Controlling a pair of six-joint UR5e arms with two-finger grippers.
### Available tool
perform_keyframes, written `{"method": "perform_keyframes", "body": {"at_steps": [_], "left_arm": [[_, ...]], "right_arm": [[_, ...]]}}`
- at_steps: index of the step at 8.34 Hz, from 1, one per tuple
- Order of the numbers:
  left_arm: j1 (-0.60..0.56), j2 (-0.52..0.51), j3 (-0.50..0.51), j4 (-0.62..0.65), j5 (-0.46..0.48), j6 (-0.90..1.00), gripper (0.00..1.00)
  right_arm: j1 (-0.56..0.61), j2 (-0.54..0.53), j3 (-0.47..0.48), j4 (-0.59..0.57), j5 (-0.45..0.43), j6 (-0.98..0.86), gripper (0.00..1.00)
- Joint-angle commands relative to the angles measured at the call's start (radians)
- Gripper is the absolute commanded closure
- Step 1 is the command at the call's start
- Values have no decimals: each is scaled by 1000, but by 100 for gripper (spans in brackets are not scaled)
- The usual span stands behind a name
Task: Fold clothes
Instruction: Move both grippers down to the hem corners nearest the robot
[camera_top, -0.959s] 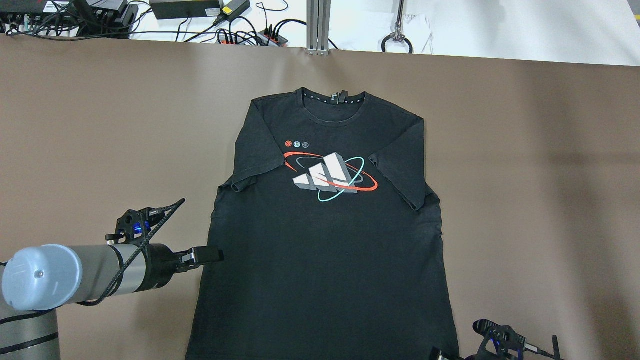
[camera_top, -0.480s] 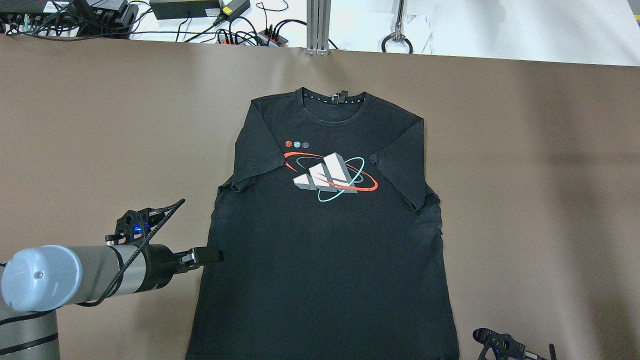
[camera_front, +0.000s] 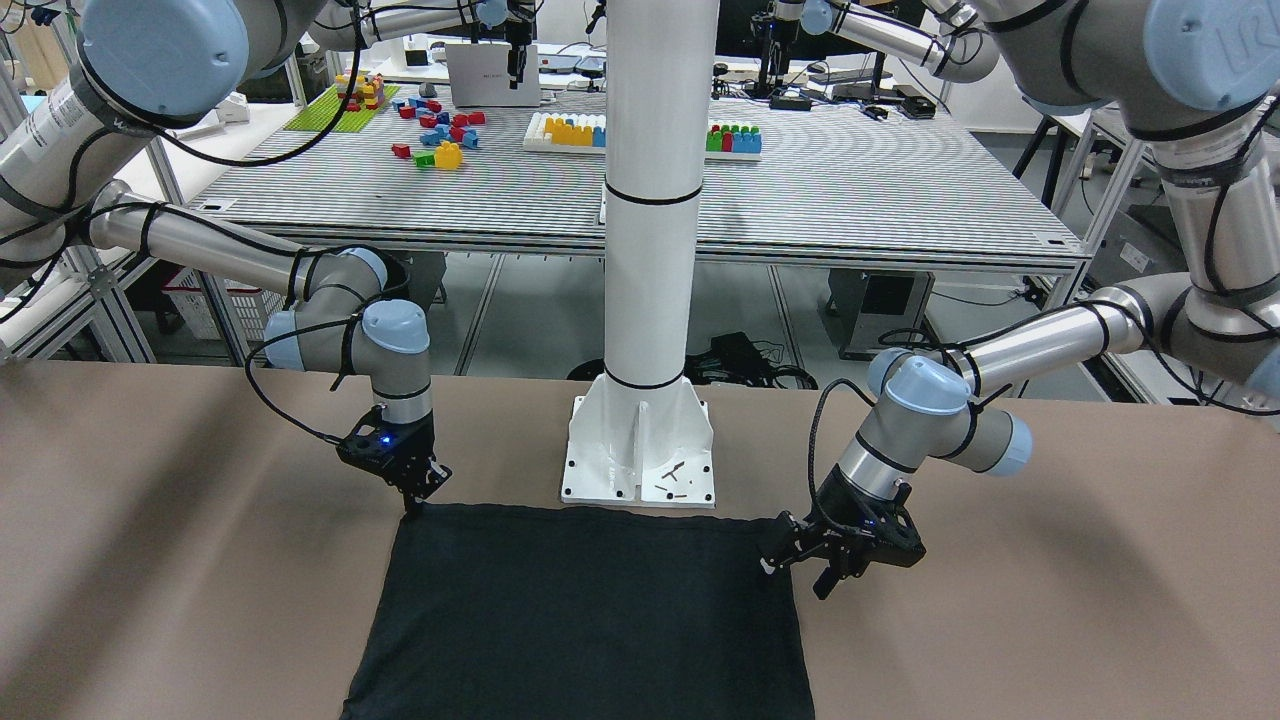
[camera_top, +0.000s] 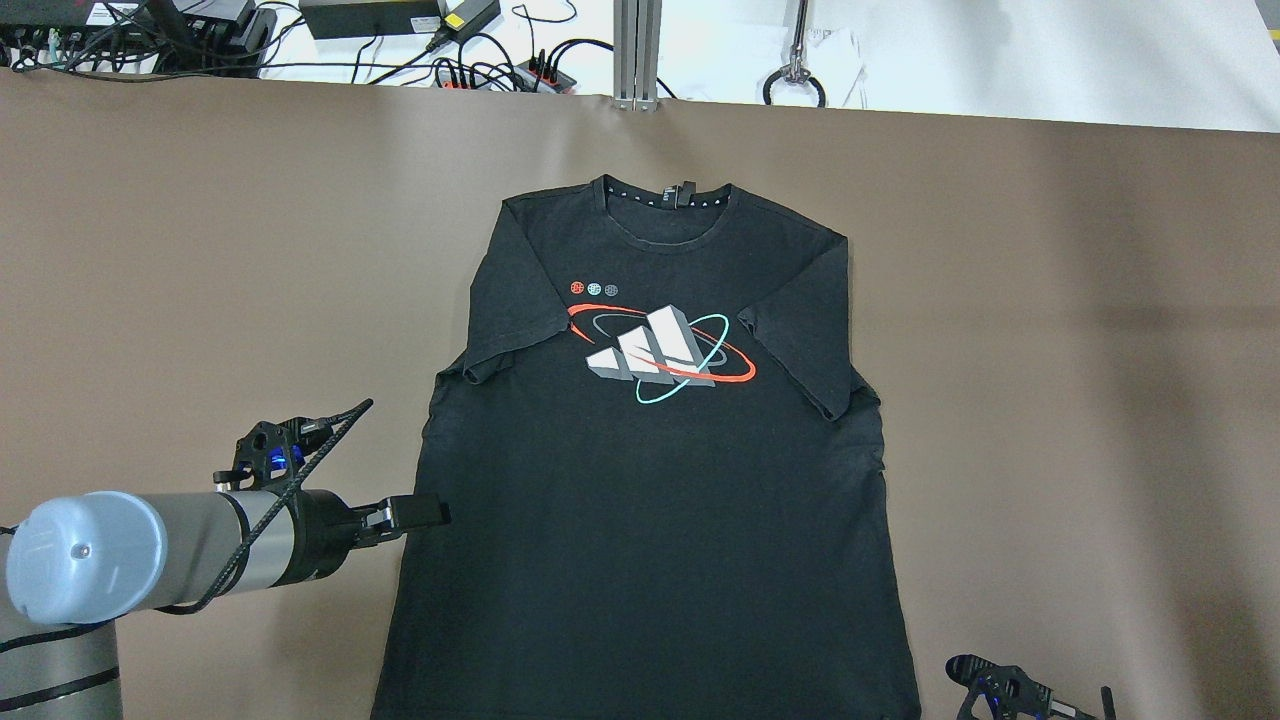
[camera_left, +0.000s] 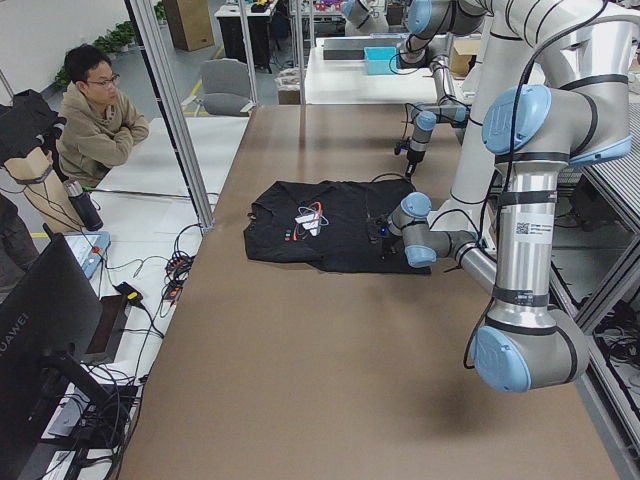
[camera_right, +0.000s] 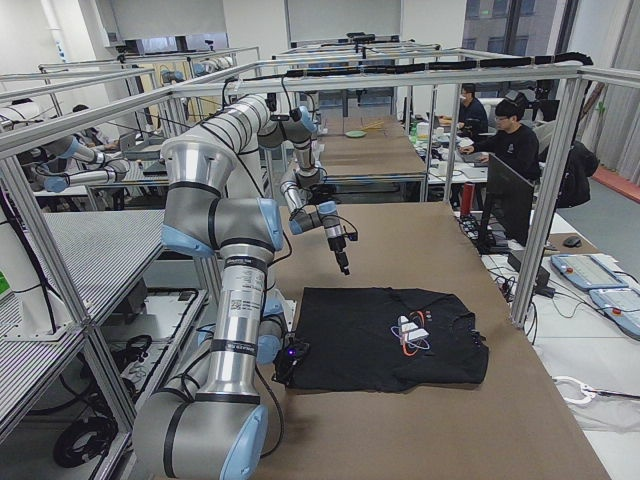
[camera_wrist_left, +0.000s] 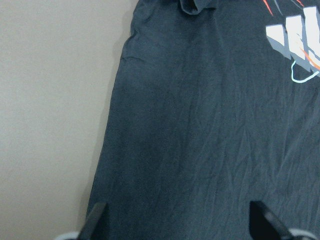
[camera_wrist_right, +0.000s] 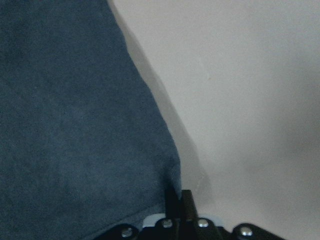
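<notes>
Front view: T-shirt (camera_front: 590, 610) lies flat before the white pillar (camera_front: 640, 470). My left gripper (camera_front: 797, 572) is at its side edge, my right gripper (camera_front: 412, 497) at a hem corner.

Overhead, I see the right wrist mount (camera_top: 1000, 688) lower than a second ago. Brown table (camera_top: 1100, 350) shows wide on both sides.

Left wrist view: fingers (camera_wrist_left: 97, 217) spread apart over the cloth.

Right wrist view: fingers (camera_wrist_right: 187, 200) closing at the corner.

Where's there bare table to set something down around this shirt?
Wide bare table either side of the black T-shirt, plus a strip beyond its collar. Crowded nearest the robot: left gripper and right gripper flank the hem.
</notes>
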Motion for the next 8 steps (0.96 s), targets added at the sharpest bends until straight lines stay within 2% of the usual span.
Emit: {"method": "perform_keyframes", "body": {"at_steps": [1,4,6,8], "left_arm": [[8,-1,1,0,2,0,0],[97,-4,-2,24,118,-62,0],[166,8,-54,145,211,-123,2],[268,15,-112,289,288,-196,19]], "right_arm": [[-2,-4,15,-2,6,-6,86],[-2,-23,46,-6,14,-10,84],[-2,-24,52,-5,17,-9,100],[-3,-24,58,-5,20,-10,100]]}}
